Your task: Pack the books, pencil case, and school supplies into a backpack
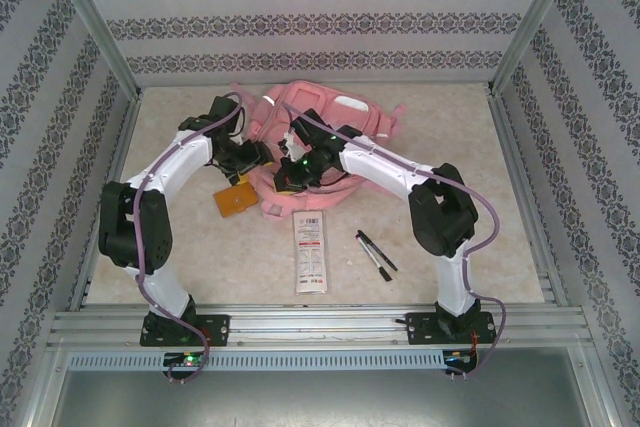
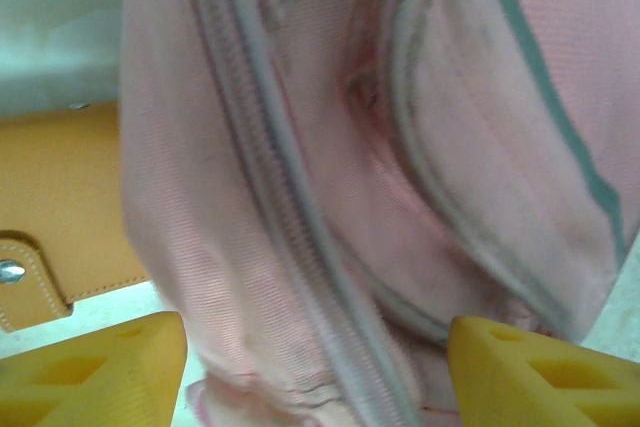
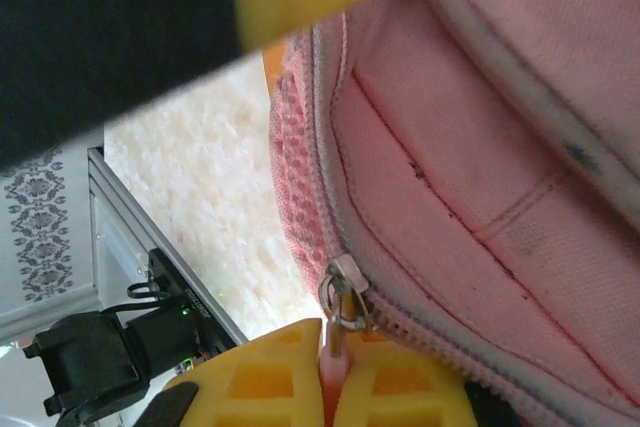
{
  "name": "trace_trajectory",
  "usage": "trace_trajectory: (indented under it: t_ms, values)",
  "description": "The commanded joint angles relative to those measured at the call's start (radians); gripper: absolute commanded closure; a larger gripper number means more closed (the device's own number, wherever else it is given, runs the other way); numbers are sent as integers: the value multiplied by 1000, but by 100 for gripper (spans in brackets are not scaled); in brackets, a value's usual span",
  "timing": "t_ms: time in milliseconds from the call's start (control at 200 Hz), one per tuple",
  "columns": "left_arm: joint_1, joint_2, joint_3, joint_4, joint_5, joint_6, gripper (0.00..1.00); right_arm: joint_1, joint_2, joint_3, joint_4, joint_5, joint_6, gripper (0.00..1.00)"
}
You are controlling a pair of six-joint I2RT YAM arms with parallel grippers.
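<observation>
One zipper pull (image 3: 339, 295) in right tool (image 3: 330, 349).

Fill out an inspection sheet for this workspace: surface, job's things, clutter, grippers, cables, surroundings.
Surface: beige table, flat.
Job's things: pink backpack at back centre; booklet, orange face up, beside its near left edge; white pencil case, one black pen and one white pen with a black cap lie nearer the arms, apart from it.
Clutter: nothing seen.
Grippers: left gripper open, backpack fabric between its fingers; right gripper shut on the zipper pull.
Cables: purple cable along each arm.
Surroundings: patterned walls, metal frame rails.
</observation>
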Motion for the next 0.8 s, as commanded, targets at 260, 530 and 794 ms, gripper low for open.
trace_trajectory:
  t_ms: [260,530,794]
  values:
    - [-1,23,-75,150,-58,-77,86,7,-6,6,28,-26,11,100]
    - [46,145,182,-31,-70,166,100,-99,-124,-184,-154,13,-159,100]
    - [70,309,463,-123,-19,357,100,-223,-245,-396,-247,187,-283,100]
